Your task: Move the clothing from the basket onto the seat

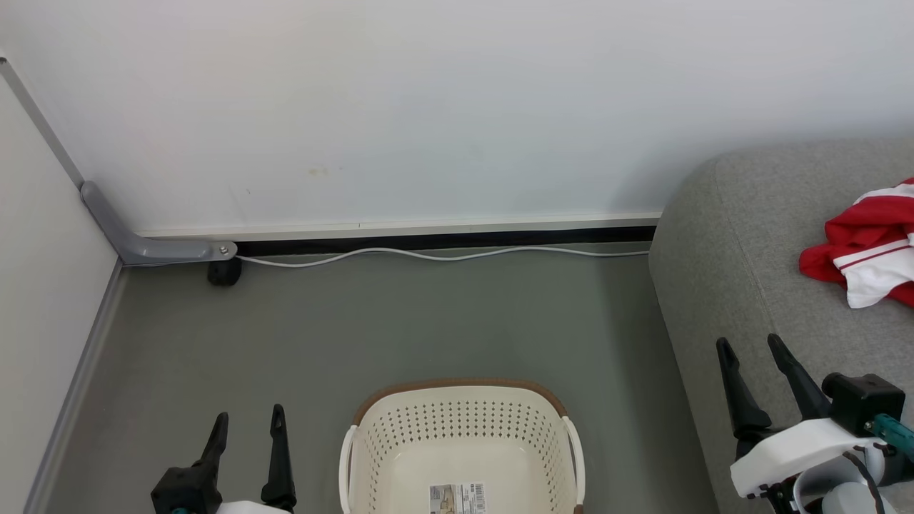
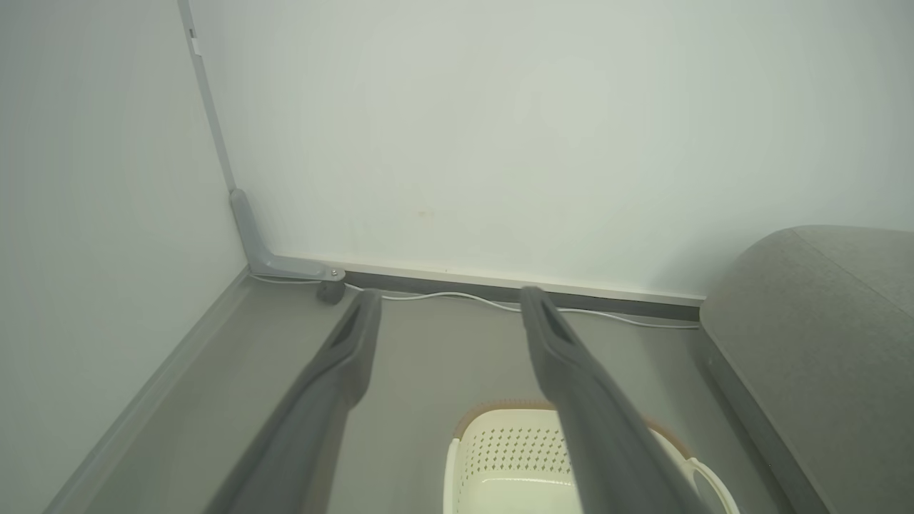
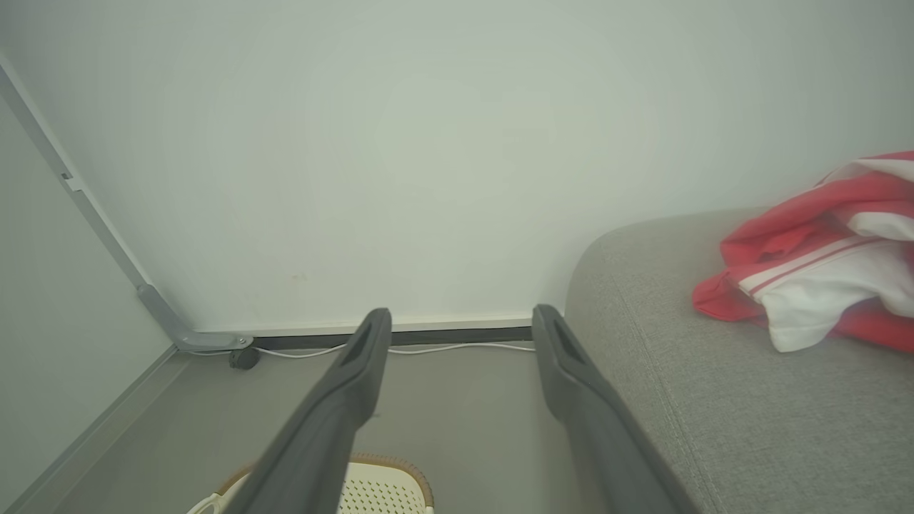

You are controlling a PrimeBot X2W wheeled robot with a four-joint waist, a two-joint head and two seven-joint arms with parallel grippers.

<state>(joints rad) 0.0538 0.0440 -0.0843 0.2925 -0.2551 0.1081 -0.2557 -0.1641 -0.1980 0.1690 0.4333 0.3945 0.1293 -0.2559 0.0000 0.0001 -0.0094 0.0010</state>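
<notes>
Right end effector [image 1: 747, 340] apart from clothing [image 1: 867, 243]

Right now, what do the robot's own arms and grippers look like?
Left gripper and right gripper each have two long, dark, tapering fingers with pointed tips, on a black block. Close up, the fingers look dark grey with a slot-like recess near the tip. The right arm's wrist shell is glossy white, with a teal fitting and a dark cable looping beside it.

The floor [image 1: 400, 321] is being left open between basket [image 1: 464, 421] and wall [image 1: 428, 107], edged by a cable [image 1: 443, 257]. Passage rightward is being blocked by the seat [image 1: 742, 285], partly covered by clothing [image 1: 867, 246].
</notes>
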